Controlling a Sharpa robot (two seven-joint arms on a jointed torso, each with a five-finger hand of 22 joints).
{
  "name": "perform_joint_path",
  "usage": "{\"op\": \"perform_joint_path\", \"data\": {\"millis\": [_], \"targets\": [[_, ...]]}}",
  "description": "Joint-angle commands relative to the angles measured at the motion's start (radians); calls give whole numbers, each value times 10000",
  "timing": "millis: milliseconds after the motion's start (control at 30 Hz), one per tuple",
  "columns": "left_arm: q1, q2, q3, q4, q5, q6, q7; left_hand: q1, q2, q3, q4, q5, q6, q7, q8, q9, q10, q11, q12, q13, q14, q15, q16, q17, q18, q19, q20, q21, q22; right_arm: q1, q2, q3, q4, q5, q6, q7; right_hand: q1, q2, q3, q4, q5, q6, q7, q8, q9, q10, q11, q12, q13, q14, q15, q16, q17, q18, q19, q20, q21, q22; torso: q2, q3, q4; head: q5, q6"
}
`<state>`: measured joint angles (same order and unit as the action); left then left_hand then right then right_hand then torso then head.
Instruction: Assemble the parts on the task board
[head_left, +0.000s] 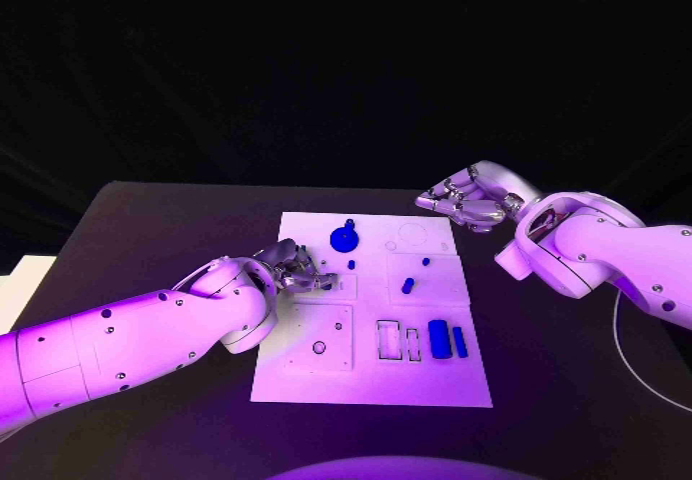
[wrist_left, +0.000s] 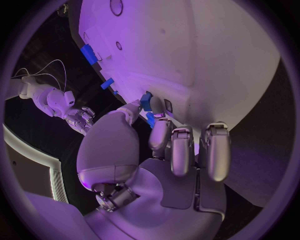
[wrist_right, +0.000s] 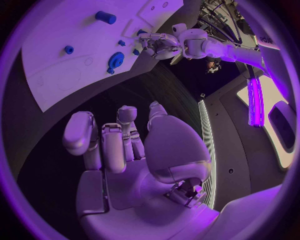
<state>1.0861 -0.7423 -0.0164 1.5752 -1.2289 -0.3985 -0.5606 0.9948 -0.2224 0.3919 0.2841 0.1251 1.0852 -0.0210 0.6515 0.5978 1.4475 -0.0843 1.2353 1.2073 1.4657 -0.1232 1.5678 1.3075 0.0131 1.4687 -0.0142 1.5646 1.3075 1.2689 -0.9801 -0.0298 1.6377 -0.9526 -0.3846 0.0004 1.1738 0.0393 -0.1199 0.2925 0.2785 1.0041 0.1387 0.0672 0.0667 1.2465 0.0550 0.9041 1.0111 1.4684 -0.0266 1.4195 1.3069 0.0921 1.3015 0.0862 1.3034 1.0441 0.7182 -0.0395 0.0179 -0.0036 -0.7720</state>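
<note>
While the task board (head_left: 310, 385) lies flat in the middle of the black table (head_left: 159, 215), the left hand (head_left: 296, 268) hovers over the board's left edge with its fingers (wrist_left: 181, 150) curled in; in the left wrist view a small blue part (wrist_left: 146, 102) sits right at the fingertips, seemingly pinched between thumb and finger, though the contact itself is partly hidden by the fingers. The right hand (head_left: 469, 205) hovers off the board's far right corner, above the table, fingers loosely apart and holding nothing. On the board, a round blue part (head_left: 345, 239) lies near the far edge, a small blue piece (head_left: 408, 285) stands right of centre, and two long blue blocks (head_left: 447, 340) lie side by side toward the near right. Faint outlines of recesses mark the board, some rectangular and some round.
</note>
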Motion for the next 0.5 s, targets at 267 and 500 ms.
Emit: {"op": "perform_joint_path", "data": {"millis": [267,500], "targets": [[8,-82,101,174,98,-13,-13,-201,13,-87,83,56,80,-16,-57,11,86,7,34,27,1051,-97,30,2633,-131,1021,-65,62,2633,-9,9,-1,-12,-11,137,102,-112,24,-78,-5,-60,36,3,56,12,-63,-4,37,3,513,58,-63,1,140,-56,2,-66,-10,0,0,4,4,-5],[27,-109,130,208,99,66,-78,-230,16,-114,84,57,83,-16,-60,11,88,7,37,33,1051,-98,30,2633,-131,1021,-66,62,2633,-10,17,-1,-25,-10,147,105,-115,29,-87,-7,-61,37,2,56,12,-58,-4,49,11,514,58,-59,8,139,-54,2,-65,-8,1,2,-3,9,-1]]}}
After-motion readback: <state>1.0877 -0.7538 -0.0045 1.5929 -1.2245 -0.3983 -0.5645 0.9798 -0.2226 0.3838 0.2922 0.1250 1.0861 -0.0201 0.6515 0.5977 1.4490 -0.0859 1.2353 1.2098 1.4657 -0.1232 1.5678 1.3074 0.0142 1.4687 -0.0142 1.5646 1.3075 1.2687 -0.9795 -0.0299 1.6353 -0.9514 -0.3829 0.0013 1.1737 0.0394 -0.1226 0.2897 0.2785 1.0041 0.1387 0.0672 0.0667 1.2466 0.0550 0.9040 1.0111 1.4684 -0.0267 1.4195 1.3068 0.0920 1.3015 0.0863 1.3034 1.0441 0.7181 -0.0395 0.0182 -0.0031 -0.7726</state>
